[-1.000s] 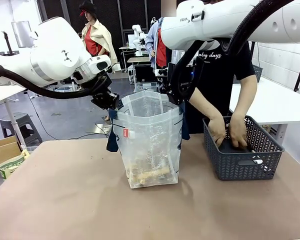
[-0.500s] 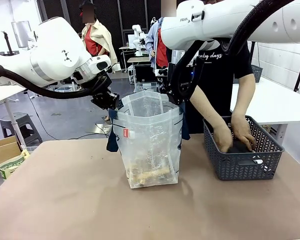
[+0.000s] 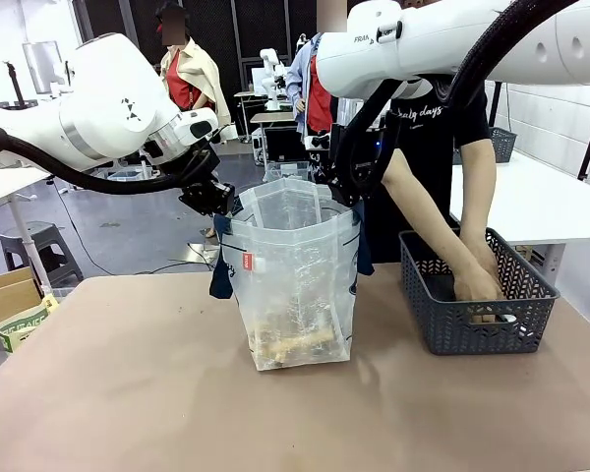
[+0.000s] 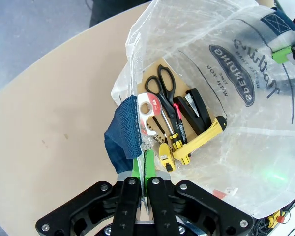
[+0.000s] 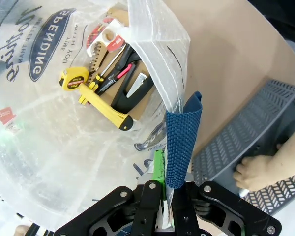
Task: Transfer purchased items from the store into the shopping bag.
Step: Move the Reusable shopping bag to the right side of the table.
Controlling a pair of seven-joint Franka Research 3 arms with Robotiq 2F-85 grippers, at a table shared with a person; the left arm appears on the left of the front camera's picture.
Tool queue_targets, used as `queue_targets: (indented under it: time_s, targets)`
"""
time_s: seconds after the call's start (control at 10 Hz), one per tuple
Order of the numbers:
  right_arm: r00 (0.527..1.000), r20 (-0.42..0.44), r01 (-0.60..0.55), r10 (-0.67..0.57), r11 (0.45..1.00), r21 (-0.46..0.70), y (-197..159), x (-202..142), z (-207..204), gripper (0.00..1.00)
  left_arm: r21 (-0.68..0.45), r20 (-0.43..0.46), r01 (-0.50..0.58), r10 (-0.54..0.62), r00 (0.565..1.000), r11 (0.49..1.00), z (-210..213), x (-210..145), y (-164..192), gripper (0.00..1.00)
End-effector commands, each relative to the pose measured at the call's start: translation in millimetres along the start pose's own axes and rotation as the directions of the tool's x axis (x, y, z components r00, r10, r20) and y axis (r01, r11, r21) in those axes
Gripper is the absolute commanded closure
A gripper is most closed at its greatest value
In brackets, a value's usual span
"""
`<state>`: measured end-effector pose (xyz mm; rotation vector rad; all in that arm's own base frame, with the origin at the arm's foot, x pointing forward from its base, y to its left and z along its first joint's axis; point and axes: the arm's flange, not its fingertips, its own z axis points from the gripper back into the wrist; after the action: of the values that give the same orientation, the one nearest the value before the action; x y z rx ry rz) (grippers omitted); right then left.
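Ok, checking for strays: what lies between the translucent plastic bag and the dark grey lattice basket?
Front view: just bare brown tabletop separates bag and basket.

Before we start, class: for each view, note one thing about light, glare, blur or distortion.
Front view: even light; soft shadow on the table right of the shopping bag, whose plastic blurs the purchased items. Left wrist view: wide lens bows the table edge; white sheen on plastic. Right wrist view: items sharp, glare streaks on the bag folds.

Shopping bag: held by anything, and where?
The shopping bag is held at its rim: left gripper on one navy handle, right gripper on the other.
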<state>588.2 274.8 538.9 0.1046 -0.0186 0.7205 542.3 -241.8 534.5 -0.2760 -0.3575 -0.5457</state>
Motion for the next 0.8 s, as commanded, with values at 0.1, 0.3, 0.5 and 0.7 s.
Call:
queue_targets:
  time_s: [0.1,0.3,0.5,0.7]
  targets:
    - [1.0,0.003,0.003,-0.003,1.0,-0.002,-0.6,-0.1,0.9,1.0,0.001,0.002,0.0,0.0,1.0,1.0,0.3,0.2,0.5,1.0]
    - [1.0,0.003,0.003,-0.003,1.0,-0.002,-0.6,-0.1,0.9,1.0,0.001,0.002,0.0,0.0,1.0,1.0,0.3,0.2,0.5,1.0]
    - [1.0,0.003,0.003,-0.003,1.0,-0.002,-0.6,-0.1,0.9,1.0,0.001,0.002,0.0,0.0,1.0,1.0,0.3,0.2,0.5,1.0]
    - [1.0,0.003,0.003,-0.003,1.0,-0.002,-0.6,-0.1,0.9,1.0,0.001,0.002,0.0,0.0,1.0,1.0,0.3,0.2,0.5,1.0]
